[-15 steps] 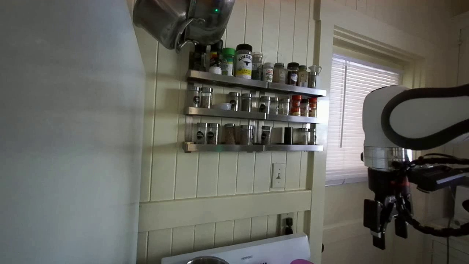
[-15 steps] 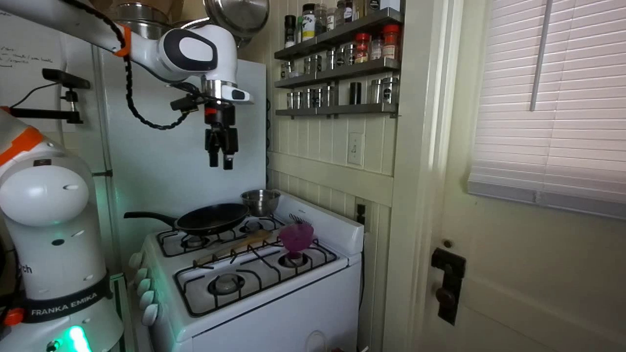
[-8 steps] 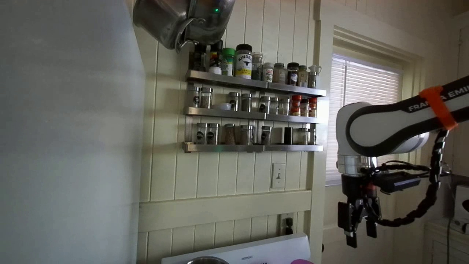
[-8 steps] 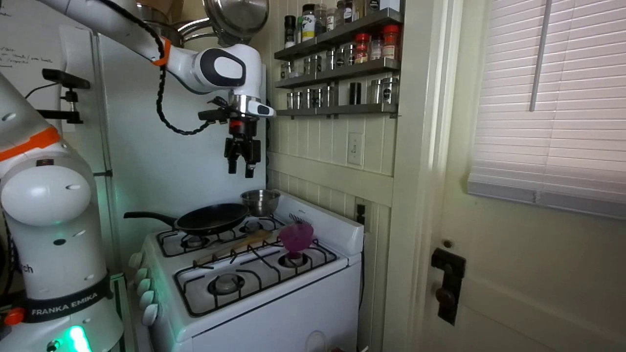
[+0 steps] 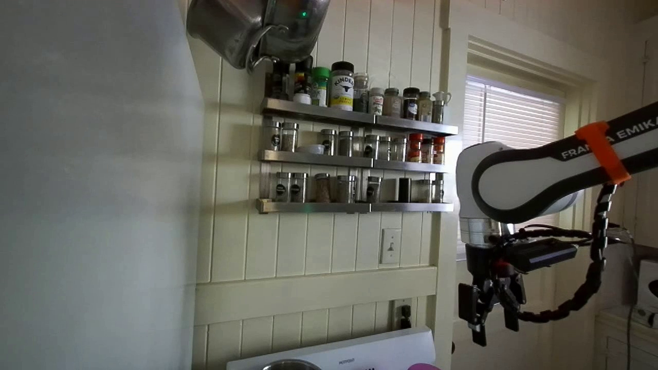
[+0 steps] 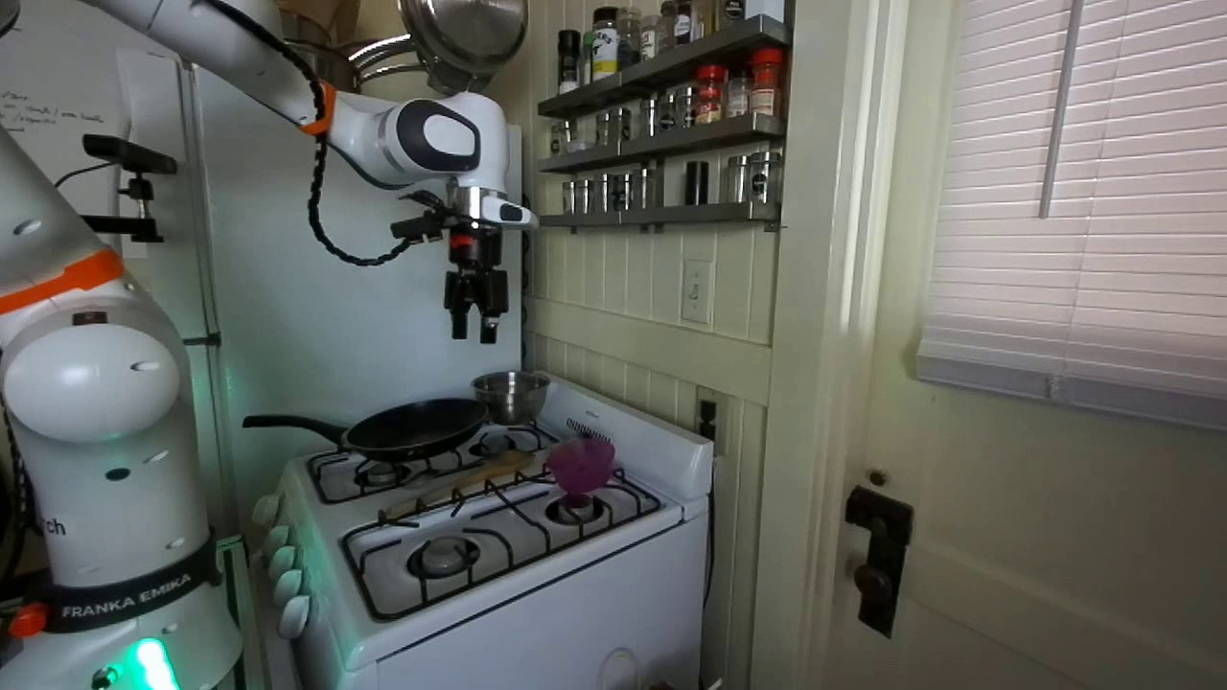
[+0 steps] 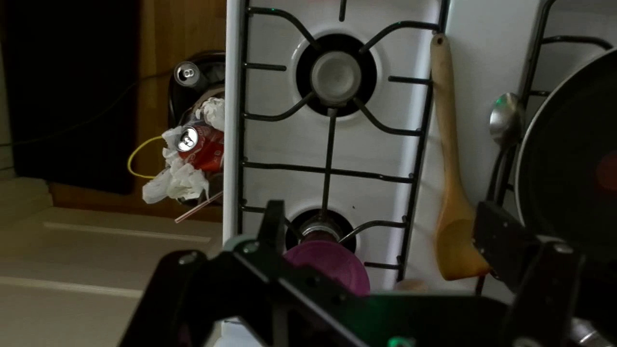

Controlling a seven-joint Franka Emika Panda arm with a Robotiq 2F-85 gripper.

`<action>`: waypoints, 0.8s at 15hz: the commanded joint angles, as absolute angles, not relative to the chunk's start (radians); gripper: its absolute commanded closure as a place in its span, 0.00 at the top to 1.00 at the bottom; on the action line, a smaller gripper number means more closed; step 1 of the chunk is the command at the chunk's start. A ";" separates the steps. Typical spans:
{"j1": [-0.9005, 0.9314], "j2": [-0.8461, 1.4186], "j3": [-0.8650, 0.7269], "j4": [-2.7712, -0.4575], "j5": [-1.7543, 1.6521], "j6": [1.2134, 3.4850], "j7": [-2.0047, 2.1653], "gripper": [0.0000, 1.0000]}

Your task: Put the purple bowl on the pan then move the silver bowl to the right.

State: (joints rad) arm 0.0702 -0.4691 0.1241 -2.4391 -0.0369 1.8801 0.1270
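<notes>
- One step was in hand, as we judged it: the approach to the purple bowl (image 6: 580,464), which sat at a rear burner (image 6: 575,515) of the gas stove (image 6: 546,613), not yet on the black frying pan (image 6: 415,428).
- Our tool (image 6: 474,333) hung above the stove, its jaws spread wide with nothing between them.
- The next move, we reckoned, called for lowering over the purple bowl, straddling its rim, pinching and lifting clear.
- The silver bowl (image 6: 511,396) stood at the back, just behind the pan; shifting it rightward was, to us, the later step.
- We counted two bowls, one frying pan and four burners (image 6: 444,558).
- We found one wooden spatula (image 7: 447,120) and one metal spoon (image 7: 507,120), the spoon nearer the pan.
- Two drink cans (image 7: 205,152) showed down beside the stove.
- Three spice shelves (image 5: 318,157) hung on the wall (image 5: 313,246); their jars (image 5: 322,188) overlapped too much for us to count.
</notes>
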 commanded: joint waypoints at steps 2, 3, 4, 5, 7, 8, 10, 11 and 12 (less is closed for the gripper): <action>0.034 -0.429 0.183 -2.436 -0.097 1.943 0.347 1.00; 0.032 -0.414 0.178 -2.434 -0.102 1.962 0.354 1.00; 0.030 -0.402 0.170 -2.437 -0.112 1.991 0.344 1.00; 0.028 -0.386 0.161 -2.435 -0.117 2.012 0.327 1.00; 0.026 -0.347 0.144 -2.428 -0.131 2.058 0.277 1.00; 0.026 -0.327 0.138 -2.424 -0.136 2.079 0.255 1.00; 0.025 -0.275 0.129 -2.407 -0.143 2.100 0.226 1.00; 0.028 -0.254 0.124 -2.402 -0.144 2.109 0.210 1.00; 0.030 -0.231 0.121 -2.397 -0.141 2.115 0.200 1.00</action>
